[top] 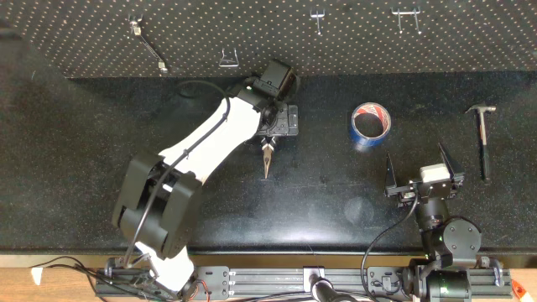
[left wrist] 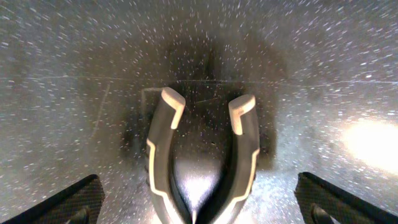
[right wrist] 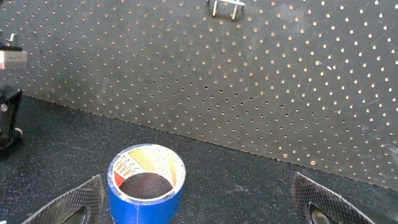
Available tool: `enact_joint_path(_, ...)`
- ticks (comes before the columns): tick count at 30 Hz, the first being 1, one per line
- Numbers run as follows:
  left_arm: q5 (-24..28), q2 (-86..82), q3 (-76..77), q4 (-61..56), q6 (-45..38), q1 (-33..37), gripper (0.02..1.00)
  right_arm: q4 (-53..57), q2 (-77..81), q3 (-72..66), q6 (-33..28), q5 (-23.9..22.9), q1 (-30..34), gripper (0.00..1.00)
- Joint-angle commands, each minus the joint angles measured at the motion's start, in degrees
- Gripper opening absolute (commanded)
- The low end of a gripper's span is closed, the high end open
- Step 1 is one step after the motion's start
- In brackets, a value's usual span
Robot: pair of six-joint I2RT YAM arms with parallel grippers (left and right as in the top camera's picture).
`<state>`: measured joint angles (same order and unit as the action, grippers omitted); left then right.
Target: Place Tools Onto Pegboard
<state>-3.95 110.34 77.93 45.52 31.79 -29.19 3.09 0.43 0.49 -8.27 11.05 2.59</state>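
The left gripper [left wrist: 198, 186] hangs wide open over the pliers [top: 267, 159], which lie flat on the black table [top: 84, 151] (handles between its fingers). This looks like the pick-up step. Next it must go lower and squeeze.

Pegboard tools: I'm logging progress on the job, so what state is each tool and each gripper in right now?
wrench: hanging on the pegboard.
pliers: lying on the table, handles spread, not gripped.
tape roll: on the table, hole up, untouched.
hammer: lying flat on the table, untouched.
left gripper: open, fingers on either side of the pliers.
right gripper: open, empty.
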Motion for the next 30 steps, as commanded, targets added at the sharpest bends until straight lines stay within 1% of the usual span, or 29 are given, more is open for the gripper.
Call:
enact_joint_path(1, 0.94, 1.90, 1.16, -0.15, 0.98, -0.11, 0.996, 0.33, -0.37, -0.17, -0.42, -0.09, 0.17, 0.976)
enact_joint_path(9, 0.92, 2.54, 1.16, -0.17, 1.01, -0.09, 0.996, 0.33, -0.37, -0.17, -0.42, -0.09, 0.17, 0.976)
enact_joint_path(14, 0.04, 2.56, 1.16, -1.33, 0.83, -0.09, 0.996, 0.33, -0.37, -0.17, -0.42, -0.09, 0.17, 0.976)
enact_joint_path(20, -0.61, 2.56, 1.16, -1.38, -0.81, -0.09, 0.996, 0.33, -0.37, -0.17, -0.42, -0.09, 0.17, 0.976)
enact_joint_path(22, -1.03, 2.62, 1.16, -1.40, -2.80, -0.09, 0.996, 0.33, -0.37, -0.17, -0.42, -0.09, 0.17, 0.976)
enact_joint_path(30, -1.86, 3.45, 1.16, -1.49, -2.95, -0.09, 0.996, 0.33, -0.37, -0.17, -0.42, -0.09, 0.17, 0.976)
